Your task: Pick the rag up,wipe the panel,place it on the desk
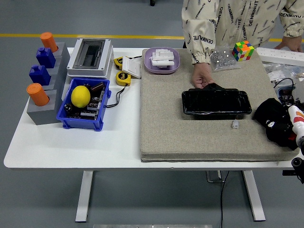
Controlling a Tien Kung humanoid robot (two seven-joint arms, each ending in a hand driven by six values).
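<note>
At frame right, the right hand (290,124) clutches the black rag (271,118); a person's hand (202,79) steadies the panel (216,102) for wiping.

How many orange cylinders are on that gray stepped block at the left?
2: one orange cylinder on the gray stepped block's far top step, another on its nearest, lowest step. Blue pieces occupy the steps between.

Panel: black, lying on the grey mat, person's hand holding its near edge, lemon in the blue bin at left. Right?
One thing is off. In the head view the person's hand holds the black panel at its far edge, near the left corner, not the near edge. The rest stands: the panel lies on the grey mat, and the lemon sits in the blue bin at left.
</note>
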